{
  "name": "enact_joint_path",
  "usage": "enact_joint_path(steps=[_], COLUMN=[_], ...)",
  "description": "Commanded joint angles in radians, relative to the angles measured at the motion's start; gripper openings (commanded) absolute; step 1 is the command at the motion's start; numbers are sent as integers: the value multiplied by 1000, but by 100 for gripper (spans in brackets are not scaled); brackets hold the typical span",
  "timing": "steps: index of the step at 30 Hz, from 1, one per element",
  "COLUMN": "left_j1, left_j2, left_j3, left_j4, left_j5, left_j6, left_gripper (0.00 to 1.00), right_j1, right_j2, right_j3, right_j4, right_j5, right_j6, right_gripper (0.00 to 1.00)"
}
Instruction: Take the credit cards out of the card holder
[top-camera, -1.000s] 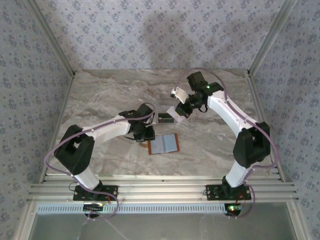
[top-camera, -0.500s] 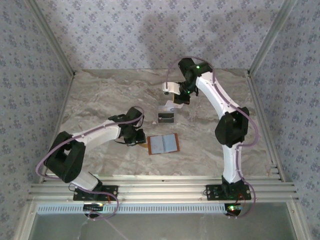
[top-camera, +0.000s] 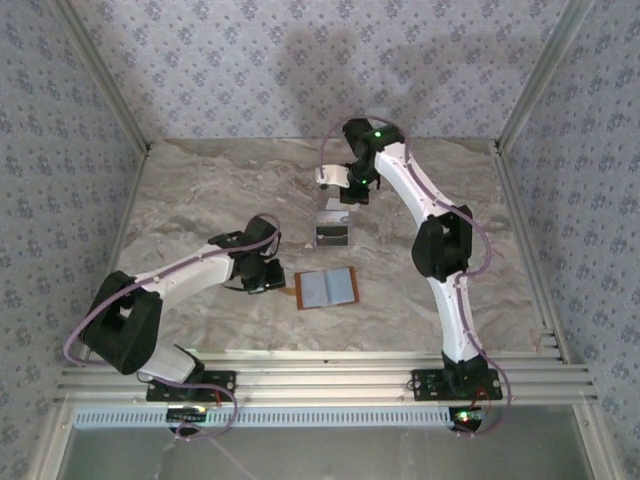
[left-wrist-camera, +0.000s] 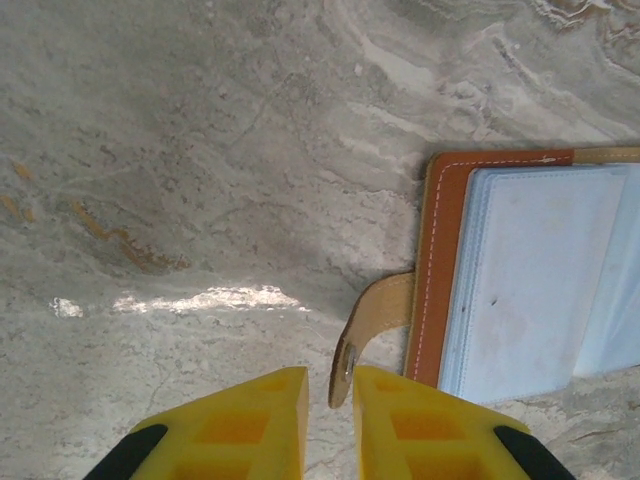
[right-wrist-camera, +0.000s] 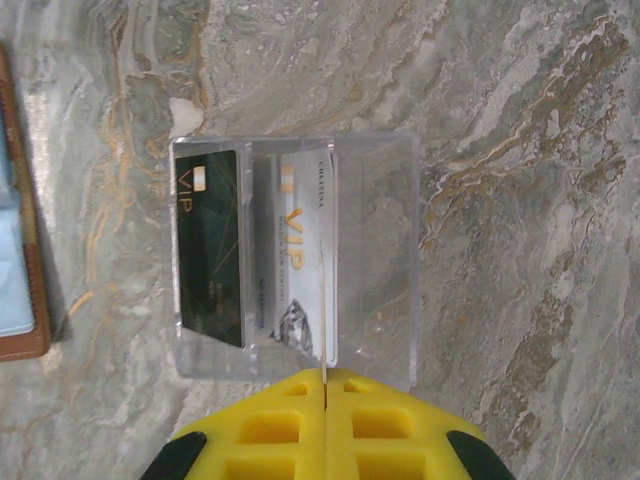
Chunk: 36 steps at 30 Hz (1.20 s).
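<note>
Holder lies open mid-desk. Left tool sits barely parted at its strap, can't tell if it's pinching. Right tool is clenched just over the tray, where two cards stand.

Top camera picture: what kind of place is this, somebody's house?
Probably a robot test booth, not a house. Two white-and-black robot arms are bolted to a ribbed metal rail at the edge of a grey marble-look table, closed in by blue flower-patterned wall panels in metal frames.
</note>
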Motion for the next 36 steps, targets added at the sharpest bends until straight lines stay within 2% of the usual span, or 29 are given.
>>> enact_joint_path(steps=[1,20,36], left_j1=[5,7,5], left_j2=[-20,-19,-13], left_j3=[-11,-27,-23], left_j4=[3,17,24], left_j5=[-2,4,11], left_j6=[-17,-20,-23], left_gripper=[20,20,20], right_j1=[12,33,28], right_j2=[26,100,116], right_j3=[41,70,74], right_j4=[39,95,-38], right_j5=[41,58,114], right_j6=[1,3,10], right_gripper=[0,0,0])
